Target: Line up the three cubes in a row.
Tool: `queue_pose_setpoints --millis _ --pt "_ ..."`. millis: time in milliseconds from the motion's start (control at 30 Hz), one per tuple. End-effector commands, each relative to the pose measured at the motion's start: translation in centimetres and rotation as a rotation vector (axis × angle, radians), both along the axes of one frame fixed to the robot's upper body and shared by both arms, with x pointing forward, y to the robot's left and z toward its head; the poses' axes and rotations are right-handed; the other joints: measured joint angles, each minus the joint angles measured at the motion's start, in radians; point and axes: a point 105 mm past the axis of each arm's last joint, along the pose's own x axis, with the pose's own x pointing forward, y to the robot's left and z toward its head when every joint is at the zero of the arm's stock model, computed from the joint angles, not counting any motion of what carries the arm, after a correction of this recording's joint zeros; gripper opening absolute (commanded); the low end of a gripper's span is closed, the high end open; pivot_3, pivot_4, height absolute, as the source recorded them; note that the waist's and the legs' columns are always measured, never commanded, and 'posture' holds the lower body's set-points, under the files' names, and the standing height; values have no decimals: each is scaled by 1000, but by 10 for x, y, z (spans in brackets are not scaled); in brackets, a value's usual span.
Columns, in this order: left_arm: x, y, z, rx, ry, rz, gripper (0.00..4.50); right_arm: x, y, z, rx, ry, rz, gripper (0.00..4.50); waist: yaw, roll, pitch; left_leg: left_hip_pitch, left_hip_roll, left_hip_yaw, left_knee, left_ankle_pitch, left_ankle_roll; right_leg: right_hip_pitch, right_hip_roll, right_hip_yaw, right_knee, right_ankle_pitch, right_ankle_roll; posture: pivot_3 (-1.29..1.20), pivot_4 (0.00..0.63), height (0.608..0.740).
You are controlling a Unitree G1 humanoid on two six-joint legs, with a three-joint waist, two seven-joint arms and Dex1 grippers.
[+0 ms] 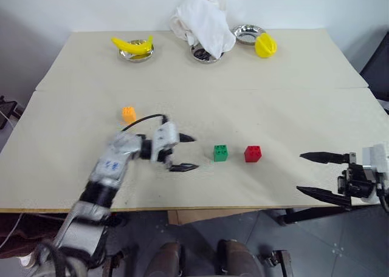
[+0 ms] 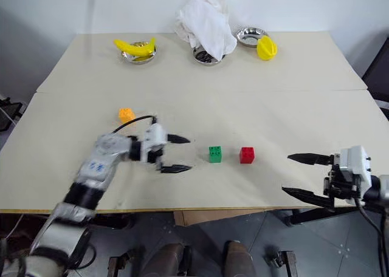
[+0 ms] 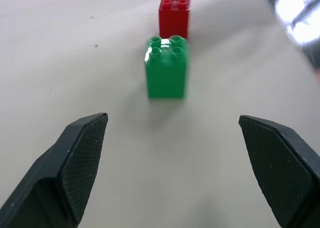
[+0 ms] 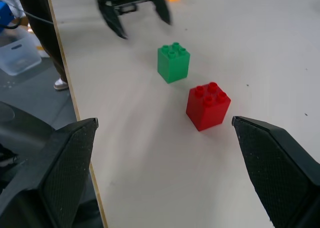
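Green cube [image 1: 220, 153] and red cube [image 1: 253, 153] side by side, near table [image 1: 292, 95] front edge. Orange cube [image 1: 129, 114] apart, at 10 o'clock from green. Left gripper [image 1: 184, 153] fingers apart, empty, at 9 o'clock of green. Right gripper [image 1: 319, 175] fingers apart, empty, at 4 o'clock of red.

**My arms and hands, as they looked**

My left arm [image 1: 112, 167] wore a silver-grey metal casing with a small blue marking on the forearm, giving way to black segments nearer the shoulder. A thin black cable arched from the forearm over to the wrist. My left hand [image 1: 182, 152] had a pale grey block at its base and two slim black fingers tapering to points. My right hand [image 1: 322, 177] was built alike: a white and grey housing, dark fittings beneath, and two long black fingers. Their inner pads [image 3: 82, 163] carried a fine cross-hatched texture.
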Motion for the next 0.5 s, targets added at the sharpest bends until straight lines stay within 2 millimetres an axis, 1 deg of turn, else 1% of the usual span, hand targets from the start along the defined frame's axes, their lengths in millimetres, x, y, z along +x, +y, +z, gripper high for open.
queue_pose_setpoints --millis 33,67,100,133,200,233,267,333,367,433,500 --pt "-13 34 25 -143 -130 132 4470 3 7 6 31 -42 25 4500 4 0 0 0 0 0 1 0 0 0 0 0 0 0 0 0 150 740" --pt "-16 49 24 -173 -129 208 4470 5 9 6 44 -43 28 4500 9 0 0 0 0 0 1 0 0 0 0 0 -1 0 0 0 150 740" --pt "-19 66 25 -195 -172 296 4470 7 11 7 59 -48 27 4500 12 0 0 0 0 -1 1 0 0 0 -1 0 -2 0 0 0 150 740" --pt "-21 86 26 -217 -218 421 4470 10 13 7 77 -46 24 4500 13 0 0 0 -1 -1 2 0 0 1 -1 0 -2 0 0 0 150 740" --pt "-27 118 24 -238 -267 616 4470 13 14 7 96 -27 8 4500 12 0 0 0 -1 -1 1 -1 0 1 -1 0 -2 0 0 0 150 740" --pt "-30 126 22 -243 -269 671 4470 15 15 7 96 -26 1 4500 13 0 0 0 -1 -1 1 -1 0 1 -1 0 -3 0 0 0 150 740" --pt "-36 143 19 -279 -256 778 4470 16 16 7 104 -25 2 4500 15 0 0 0 -1 -2 1 -1 0 1 -1 0 -2 0 0 0 150 740" --pt "-51 170 11 -330 -229 950 4470 19 20 8 114 -46 8 4500 12 0 0 0 -1 -1 1 -1 0 1 -1 0 -3 0 0 0 150 740" --pt "-59 179 6 -342 -211 1017 4470 20 22 8 116 -53 13 4500 11 0 0 0 -1 -1 1 -1 0 1 -1 1 -3 0 0 0 150 740" --pt "-73 191 -3 -365 -176 1104 4470 21 24 9 115 -73 23 4500 10 0 0 1 -1 -1 1 -2 0 1 -1 1 -2 0 0 0 150 740" --pt "-83 195 -7 -398 -152 1153 4470 22 25 9 112 -84 31 4500 12 0 0 1 -1 -1 1 -2 0 1 -1 1 -2 0 0 0 150 740"
